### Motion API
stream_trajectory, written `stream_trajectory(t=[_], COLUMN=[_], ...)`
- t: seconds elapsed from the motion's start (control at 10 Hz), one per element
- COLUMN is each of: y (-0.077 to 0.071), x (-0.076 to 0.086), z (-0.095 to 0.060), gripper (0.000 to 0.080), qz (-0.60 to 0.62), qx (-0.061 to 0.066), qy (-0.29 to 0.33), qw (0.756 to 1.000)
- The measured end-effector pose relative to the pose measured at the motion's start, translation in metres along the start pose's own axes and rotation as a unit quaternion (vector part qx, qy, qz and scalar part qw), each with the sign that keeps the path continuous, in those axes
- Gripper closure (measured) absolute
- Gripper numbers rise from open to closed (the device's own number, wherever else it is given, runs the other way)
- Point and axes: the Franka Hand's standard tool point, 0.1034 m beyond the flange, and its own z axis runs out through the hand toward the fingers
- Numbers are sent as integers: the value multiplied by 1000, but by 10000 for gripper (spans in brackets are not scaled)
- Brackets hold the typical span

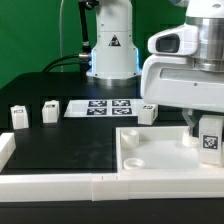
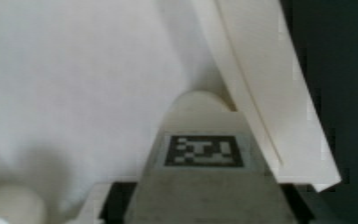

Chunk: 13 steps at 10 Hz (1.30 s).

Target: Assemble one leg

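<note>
You had the gripper (image 1: 203, 131) down at the exterior view's right, over the large white square panel (image 1: 165, 152), with its fingers clamped on a leg (image 1: 210, 138) whose black-and-white tag faced the camera. The held leg hung just above the panel's surface near the panel's edge on the exterior view's right; whether its lower end touched the panel could not be told. In the wrist view you could see the same leg (image 2: 206, 150) between the dark finger pads (image 2: 130, 199), tag upward, against the white panel (image 2: 78, 90) and beside a raised white rim (image 2: 274, 95).

Three more legs stood loose on the black table (image 1: 70, 145): one (image 1: 19, 117) and another (image 1: 50, 111) toward the exterior view's left, well apart from the panel, and a third (image 1: 148, 113) just behind the panel's far edge. The marker board (image 1: 101, 107) lay flat between the second and third of them. A white border rail (image 1: 60, 184) ran along the table's near side.
</note>
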Motion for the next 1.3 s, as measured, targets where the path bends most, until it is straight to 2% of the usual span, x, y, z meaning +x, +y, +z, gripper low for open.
stream_trajectory(t=[0.2, 0.5, 0.7, 0.9, 1.0, 1.1, 1.2, 1.3], y=[-3, -7, -8, -8, -8, -9, -9, -11], x=[-3, -6, -5, -5, -5, -6, -7, -8], z=[1, 1, 1, 1, 1, 1, -1, -2], gripper=[508, 508, 508, 508, 391, 391, 256, 171], qz=[161, 365, 473, 481, 456, 430, 363, 294], qx=[0, 0, 8, 12, 11, 13, 16, 17], qy=[2, 4, -6, -4, -4, -3, -1, 0], qw=[987, 931, 881, 877, 890, 903, 932, 956])
